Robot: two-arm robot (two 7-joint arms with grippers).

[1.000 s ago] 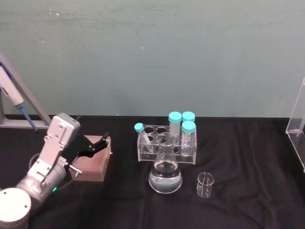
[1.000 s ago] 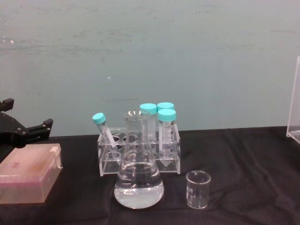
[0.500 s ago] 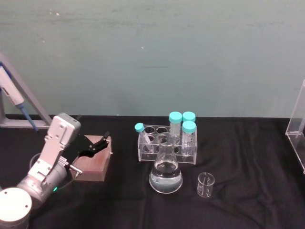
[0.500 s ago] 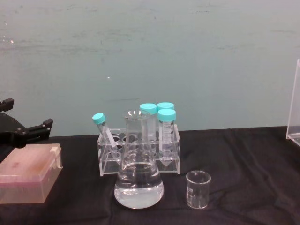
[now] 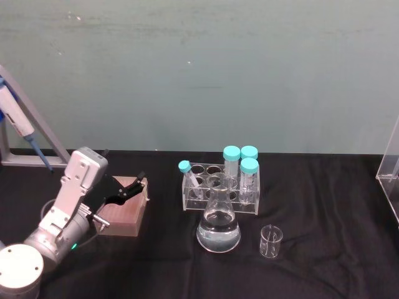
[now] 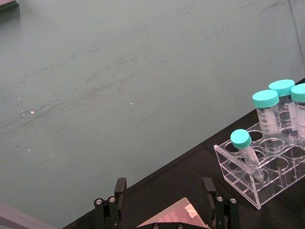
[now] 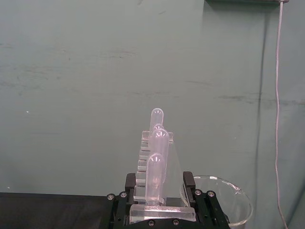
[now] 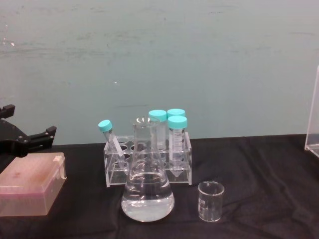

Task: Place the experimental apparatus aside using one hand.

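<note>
The large conical flask (image 5: 218, 228) (image 8: 147, 191) with clear liquid stands mid-table, the small graduated beaker (image 5: 270, 242) (image 8: 210, 201) just to its right. In the right wrist view my right gripper (image 7: 159, 185) is shut on the base of the tall acrylic stand (image 7: 157, 164), which carries clear, round-ended pegs. That stand's clear wall (image 5: 390, 167) (image 8: 313, 119) shows at the far right edge. My left gripper (image 5: 133, 185) (image 6: 164, 191) (image 8: 30, 120) hovers open over a pink box (image 5: 122, 215) (image 8: 31, 183) at the left.
A clear tube rack (image 5: 221, 190) (image 8: 148, 158) (image 6: 259, 167) with teal-capped tubes stands right behind the flask. A grey pipette stand (image 5: 22, 124) leans at the far left. A clear glass vessel's rim (image 7: 224, 202) sits beside the right gripper. Black cloth covers the table.
The acrylic stand at the right edge has hardly moved. The left gripper stays open over the pink box, and the flask and beaker have not been touched.
</note>
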